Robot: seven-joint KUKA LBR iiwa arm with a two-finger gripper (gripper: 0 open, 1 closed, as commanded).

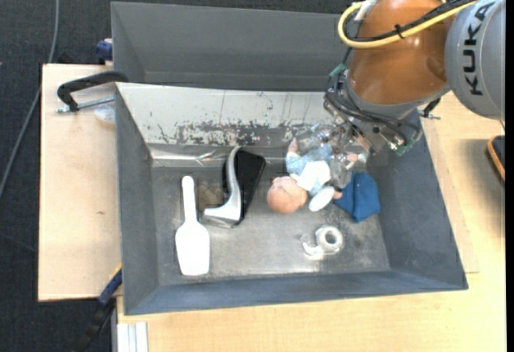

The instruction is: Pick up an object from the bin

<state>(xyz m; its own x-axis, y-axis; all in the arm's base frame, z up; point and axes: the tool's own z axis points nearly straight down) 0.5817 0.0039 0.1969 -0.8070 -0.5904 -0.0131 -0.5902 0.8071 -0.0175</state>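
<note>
I have the gripper point(344, 156) down at the baby doll point(305, 178), just right of centre; nothing is lifted, and I cannot tell the jaws' spread.

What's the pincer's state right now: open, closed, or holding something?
The pincer: open or closed cannot be told; it hangs low over the baby doll in light blue, beside the blue cloth.
</note>
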